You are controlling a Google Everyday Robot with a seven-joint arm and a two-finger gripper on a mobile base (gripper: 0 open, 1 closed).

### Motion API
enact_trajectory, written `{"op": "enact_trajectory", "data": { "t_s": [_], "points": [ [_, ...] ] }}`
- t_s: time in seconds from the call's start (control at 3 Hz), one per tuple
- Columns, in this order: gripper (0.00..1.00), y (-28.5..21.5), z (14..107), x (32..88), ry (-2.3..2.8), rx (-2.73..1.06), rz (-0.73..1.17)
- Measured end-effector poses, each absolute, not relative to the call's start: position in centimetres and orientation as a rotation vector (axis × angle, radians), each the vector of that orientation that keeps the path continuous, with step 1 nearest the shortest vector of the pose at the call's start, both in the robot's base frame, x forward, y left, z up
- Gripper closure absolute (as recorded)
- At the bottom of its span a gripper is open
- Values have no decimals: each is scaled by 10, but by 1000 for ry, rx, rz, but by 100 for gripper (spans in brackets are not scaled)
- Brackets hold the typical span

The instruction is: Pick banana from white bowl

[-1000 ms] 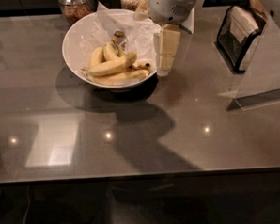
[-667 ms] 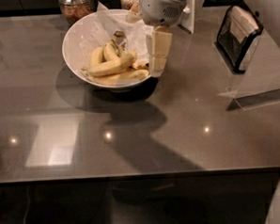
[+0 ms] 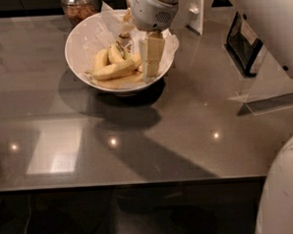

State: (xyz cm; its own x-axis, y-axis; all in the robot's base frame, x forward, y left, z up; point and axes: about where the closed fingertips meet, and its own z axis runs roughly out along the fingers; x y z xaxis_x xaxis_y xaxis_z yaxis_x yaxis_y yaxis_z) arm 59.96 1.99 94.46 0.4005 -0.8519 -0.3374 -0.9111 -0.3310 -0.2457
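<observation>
The white bowl [image 3: 78, 41] stands at the back middle of the grey table, lined with crumpled white paper. Several bananas lie in it. The long bright-yellow banana [image 3: 113, 70] lies crosswise in the middle, its right end next to my gripper. Another long banana [image 3: 116, 82] lies under it, and two short ones [image 3: 108, 55] stand behind. My gripper [image 3: 151, 74] hangs down from the arm above the right side of the bowl, near the bananas' right ends. It hides those ends.
A glass jar of brown grains [image 3: 78, 6] stands just behind the bowl. A black-framed stand [image 3: 242, 39] and a clear sign holder [image 3: 268, 85] are at the right. The table's front edge [image 3: 130, 183] runs across below. The robot's body [image 3: 286, 195] fills the lower right corner.
The gripper has moved left and down, from beside the bowl's right rim to above the bowl's right side, near the bananas. The bananas have not moved.
</observation>
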Motion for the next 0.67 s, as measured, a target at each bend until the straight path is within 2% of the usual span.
{"op": "enact_trajectory", "data": {
  "t_s": [0.33,0.67],
  "points": [
    [10,28,938,605,1510,-2280,235],
    [18,34,933,613,1509,-2283,250]
  ]
}}
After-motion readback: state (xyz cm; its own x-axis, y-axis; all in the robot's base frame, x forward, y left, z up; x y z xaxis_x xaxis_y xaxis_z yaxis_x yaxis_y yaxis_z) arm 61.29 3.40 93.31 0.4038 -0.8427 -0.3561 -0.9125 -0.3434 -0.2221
